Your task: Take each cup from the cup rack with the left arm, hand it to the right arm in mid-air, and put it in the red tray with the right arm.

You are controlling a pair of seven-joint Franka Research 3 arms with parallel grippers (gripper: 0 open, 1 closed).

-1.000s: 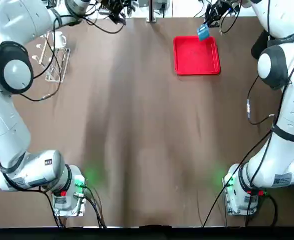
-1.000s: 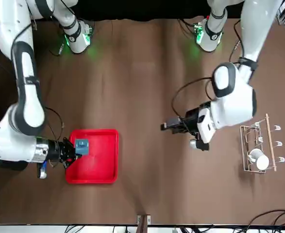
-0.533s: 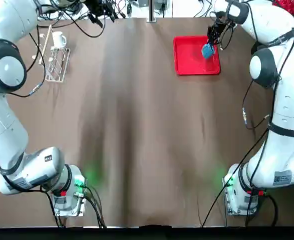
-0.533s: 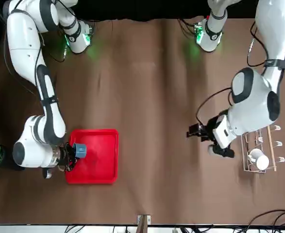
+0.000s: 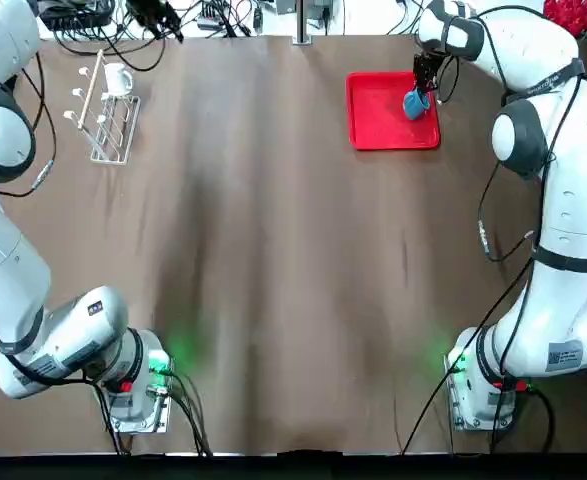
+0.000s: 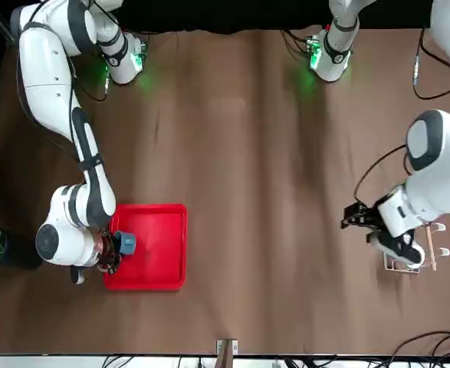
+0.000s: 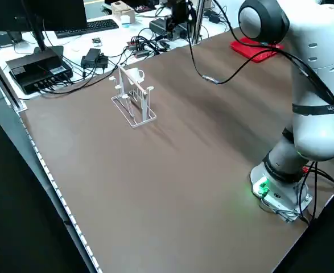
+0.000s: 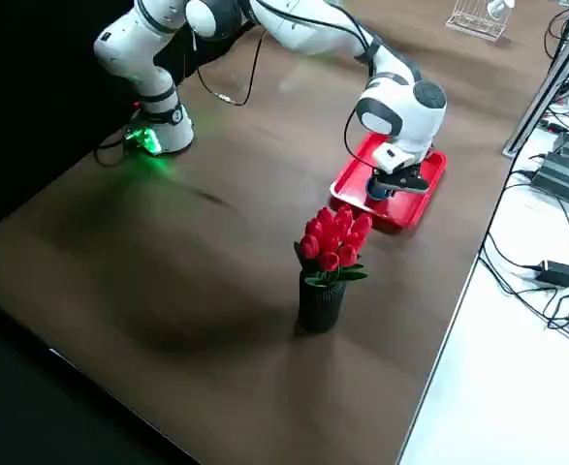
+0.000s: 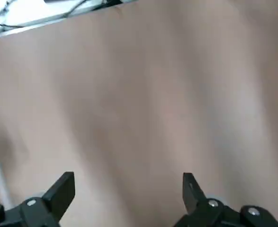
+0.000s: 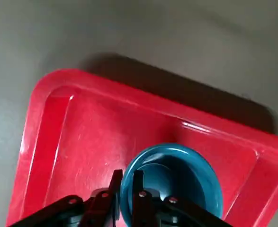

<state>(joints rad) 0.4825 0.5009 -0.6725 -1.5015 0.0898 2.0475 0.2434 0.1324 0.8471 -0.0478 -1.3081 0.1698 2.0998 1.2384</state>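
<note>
An overhead camera looked straight down on the brown table (image 5: 273, 250); a facing camera opposite covered the same surface. Raised cameras at either side looked diagonally across. One wrist camera hung close over the flat bright red square plastic tray (image 10: 82, 137), also seen from overhead.

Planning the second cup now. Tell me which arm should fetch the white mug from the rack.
Left. Its open hand is beside the cup rack that holds the white mug; the right hand is shut on the blue mug over the red tray.
</note>
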